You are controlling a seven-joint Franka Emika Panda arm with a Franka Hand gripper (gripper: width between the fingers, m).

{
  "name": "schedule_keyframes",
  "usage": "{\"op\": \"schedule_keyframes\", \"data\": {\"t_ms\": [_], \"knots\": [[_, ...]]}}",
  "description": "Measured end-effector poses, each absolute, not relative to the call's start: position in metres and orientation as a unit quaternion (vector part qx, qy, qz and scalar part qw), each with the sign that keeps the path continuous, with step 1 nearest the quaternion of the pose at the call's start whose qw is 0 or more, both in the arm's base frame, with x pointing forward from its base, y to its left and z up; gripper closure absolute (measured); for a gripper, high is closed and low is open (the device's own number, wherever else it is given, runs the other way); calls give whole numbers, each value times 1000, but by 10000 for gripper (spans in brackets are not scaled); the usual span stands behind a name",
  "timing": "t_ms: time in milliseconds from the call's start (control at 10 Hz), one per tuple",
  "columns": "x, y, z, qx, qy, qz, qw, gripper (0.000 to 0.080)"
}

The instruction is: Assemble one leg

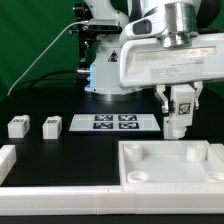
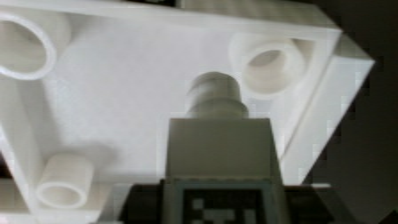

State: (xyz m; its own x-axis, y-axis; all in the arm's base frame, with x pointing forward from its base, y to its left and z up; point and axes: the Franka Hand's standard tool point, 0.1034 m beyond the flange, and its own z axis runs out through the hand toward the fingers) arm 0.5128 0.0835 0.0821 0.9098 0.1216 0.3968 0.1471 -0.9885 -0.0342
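Gripper (image 1: 181,112) of mine is clamped on the leg (image 1: 177,122), a finger pressed to each side, and holds it upright with the tagged face toward the camera. In the exterior view the leg hangs straight below my wrist, over the far side of the big white tray (image 1: 128,150). Its lower end comes close to the tray's far rim, but I cannot tell whether the two touch. A round socket (image 1: 194,153) in the tray lies just beside and below the leg, toward the exterior view's right. Well away from me, toward the exterior view's left, a second leg (image 1: 51,125) and a third leg (image 1: 17,126) lie on the black table (image 1: 70,150), side by side but apart. Between those two and me the marker board (image 1: 113,122) lies flat on the table. A white rail (image 1: 60,195) runs along the table's near edge, below me and nearer the camera, up to the tray's side.

In the wrist view I look down along the leg (image 2: 222,150). Its tag sits close to the camera, and its narrower round tip points away from me at the tray's bare floor (image 2: 125,100). One socket (image 2: 267,65) sits just beside that tip, not lined up with it. Two other sockets (image 2: 22,45) (image 2: 63,178) lie well off on the opposite side of the leg.
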Motion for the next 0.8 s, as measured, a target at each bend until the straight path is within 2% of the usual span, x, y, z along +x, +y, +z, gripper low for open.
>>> {"op": "schedule_keyframes", "data": {"t_ms": [500,800], "knots": [[561,92,92,-972,-108,-205,31,508],[570,95,89,-971,-131,-196,30,508]]}}
